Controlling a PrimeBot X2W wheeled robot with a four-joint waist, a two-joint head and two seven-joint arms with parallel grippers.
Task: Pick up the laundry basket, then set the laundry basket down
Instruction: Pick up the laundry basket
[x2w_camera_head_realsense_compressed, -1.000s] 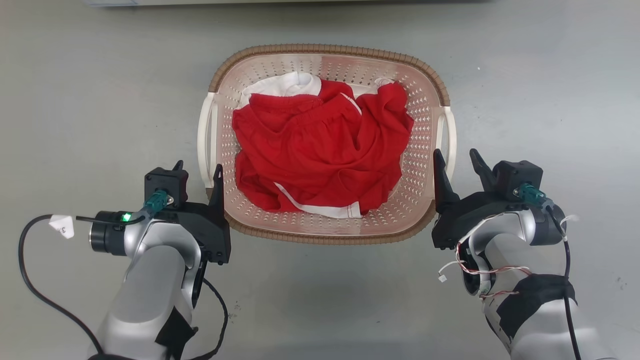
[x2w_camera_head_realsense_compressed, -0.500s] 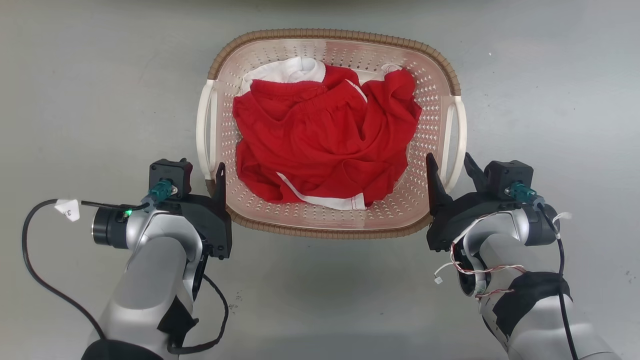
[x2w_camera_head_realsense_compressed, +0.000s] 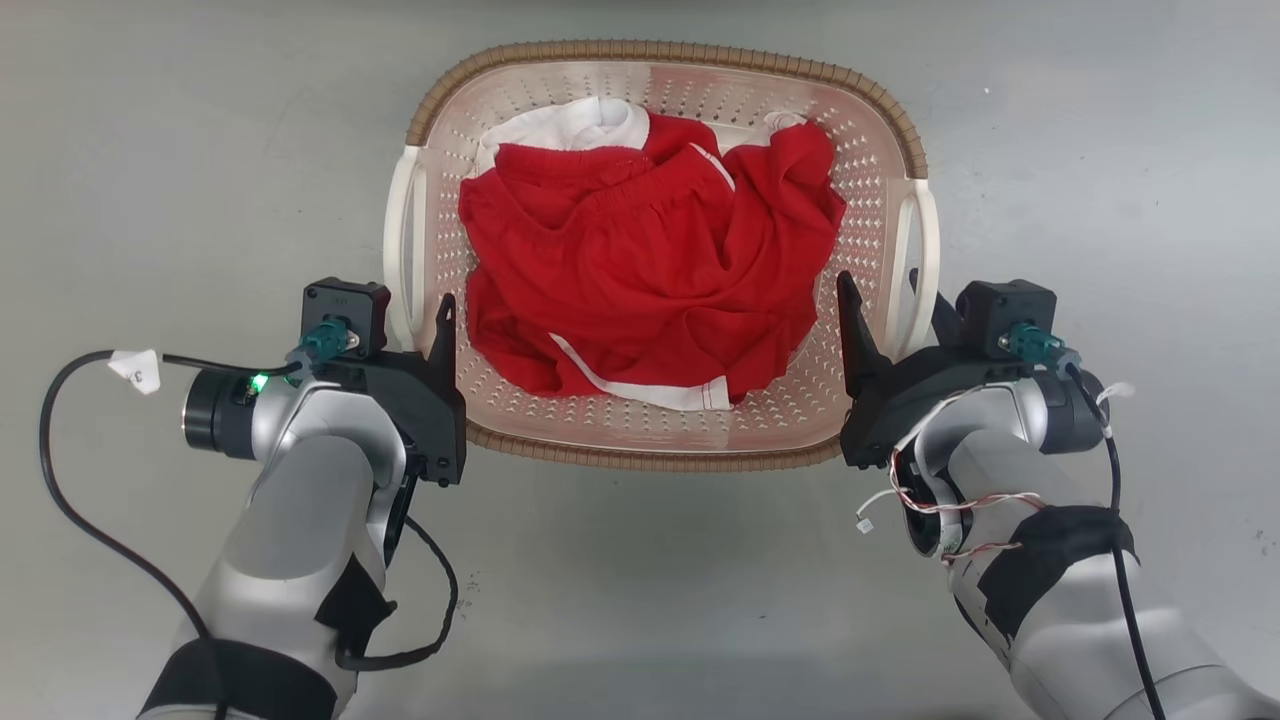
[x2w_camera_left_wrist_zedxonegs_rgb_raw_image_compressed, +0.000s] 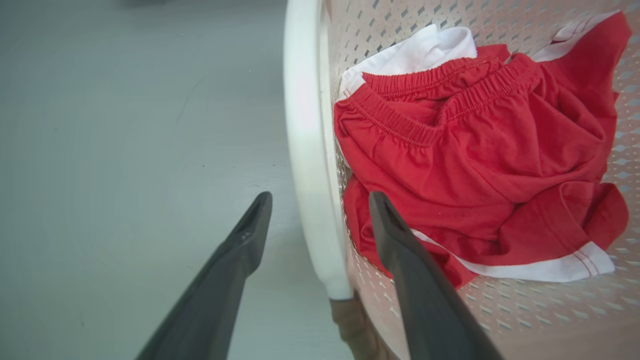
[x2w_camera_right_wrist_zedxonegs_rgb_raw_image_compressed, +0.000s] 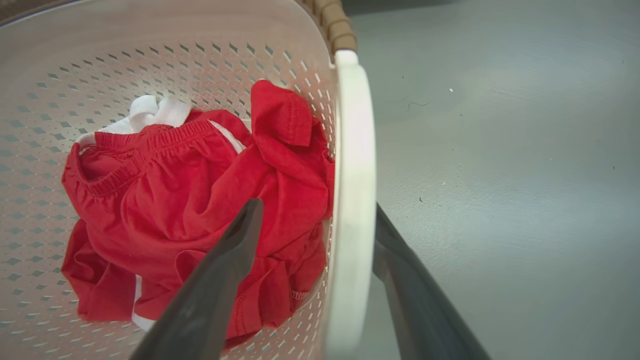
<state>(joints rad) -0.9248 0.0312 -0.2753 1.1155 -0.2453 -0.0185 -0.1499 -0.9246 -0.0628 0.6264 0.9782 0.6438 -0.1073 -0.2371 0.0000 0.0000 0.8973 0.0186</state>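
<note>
Head view has the laundry basket (x2w_camera_head_realsense_compressed: 870, 200) sitting on the grey floor (x2w_camera_head_realsense_compressed: 150, 150), pretty much dead centre between the two arms. It's the pale pink perforated kind with a brown woven-look rim (x2w_camera_head_realsense_compressed: 660, 50). Inside there's a pair of crumpled red shorts (x2w_camera_head_realsense_compressed: 650, 270) with white trim, plus a white garment (x2w_camera_head_realsense_compressed: 580, 125) poking out at the far side under them.

Left gripper (x2w_camera_head_realsense_compressed: 415, 310) is at the near end of the left handle (x2w_camera_head_realsense_compressed: 398, 230). One dark finger sits inside the basket wall, and the other is mostly tucked behind the wrist camera block in that shot. Left wrist view clears it up: the left gripper (x2w_camera_left_wrist_zedxonegs_rgb_raw_image_compressed: 321, 196) has its fingers spread, one out over the floor and one over the shorts, with the white handle (x2w_camera_left_wrist_zedxonegs_rgb_raw_image_compressed: 305, 125) running up between them. There's a visible gap on both sides, so it isn't squeezing anything.

Right gripper (x2w_camera_head_realsense_compressed: 885, 290) does the same at the right handle (x2w_camera_head_realsense_compressed: 925, 240). Right wrist view shows the right gripper (x2w_camera_right_wrist_zedxonegs_rgb_raw_image_compressed: 316, 205) with fingers apart, the inner one over the red fabric and the outer one outside, partly hidden behind the white handle (x2w_camera_right_wrist_zedxonegs_rgb_raw_image_compressed: 355, 150). Can't tell if that outer finger touches the handle, but the grip isn't closed on it.
</note>
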